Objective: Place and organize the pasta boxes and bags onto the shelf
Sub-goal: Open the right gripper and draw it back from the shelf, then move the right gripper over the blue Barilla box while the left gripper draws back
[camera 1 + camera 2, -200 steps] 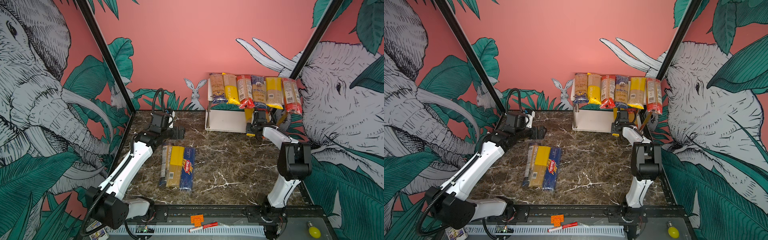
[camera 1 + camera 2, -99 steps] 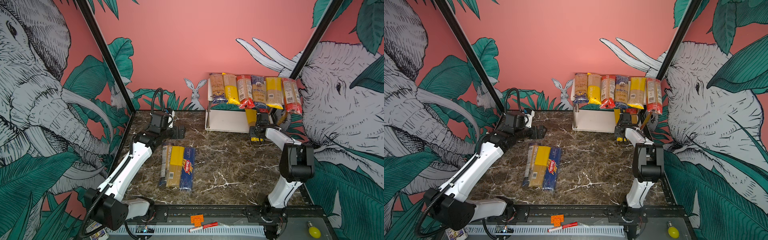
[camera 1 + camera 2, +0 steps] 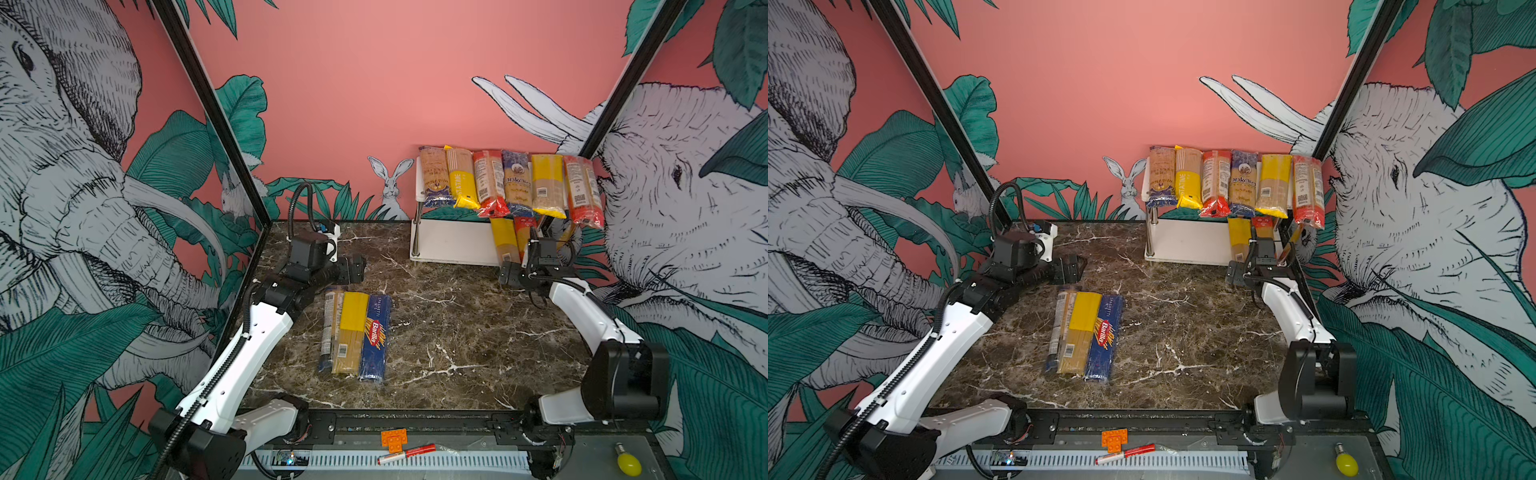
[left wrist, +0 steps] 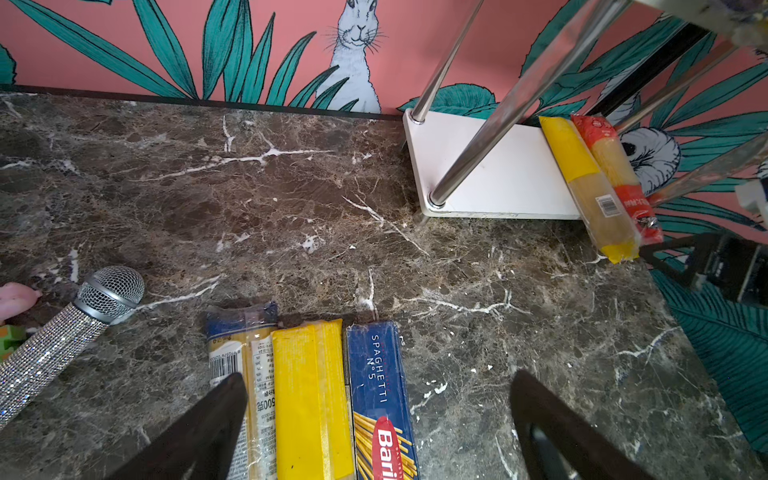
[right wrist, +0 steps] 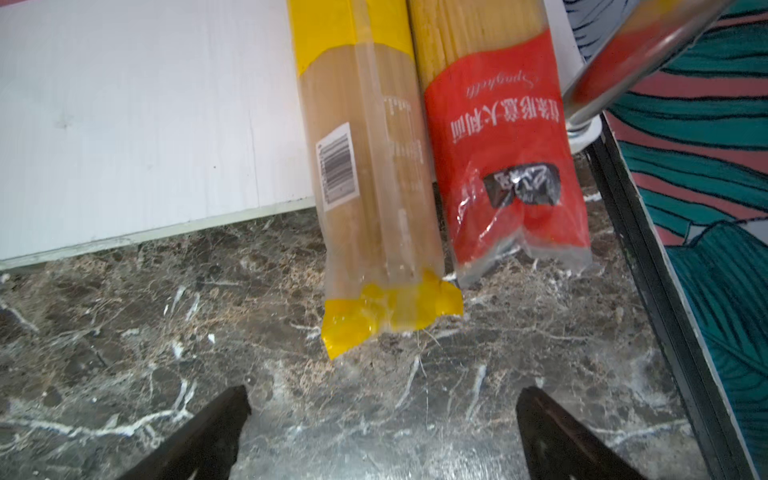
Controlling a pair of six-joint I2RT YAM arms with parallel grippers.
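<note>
The white two-tier shelf [image 3: 453, 245] [image 3: 1187, 243] stands at the back right. Several pasta bags [image 3: 511, 183] lie side by side on its top board. On the lower board [image 5: 145, 124] a yellow-ended bag [image 5: 365, 166] and a red bag [image 5: 498, 145] lie together, their ends overhanging the front edge. My right gripper [image 5: 382, 392] [image 3: 510, 275] is open and empty just in front of the yellow end. Mid-table lie a blue-ended clear bag [image 4: 245, 357], a yellow bag [image 4: 309, 399] and the blue Barilla box [image 3: 376, 336]. My left gripper [image 4: 378, 376] [image 3: 355, 269] hovers open over their far ends.
A glittery microphone [image 4: 62, 332] lies on the marble left of the three packs. On the front rail sit an orange brick [image 3: 394, 439], a red-and-white marker [image 3: 409, 453] and a yellow bulb [image 3: 628, 464]. Painted walls close in the back and both sides.
My right gripper has opened and drawn back from the shelf, leaving the yellow-ended bag on the lower board. The left arm has moved a little.
</note>
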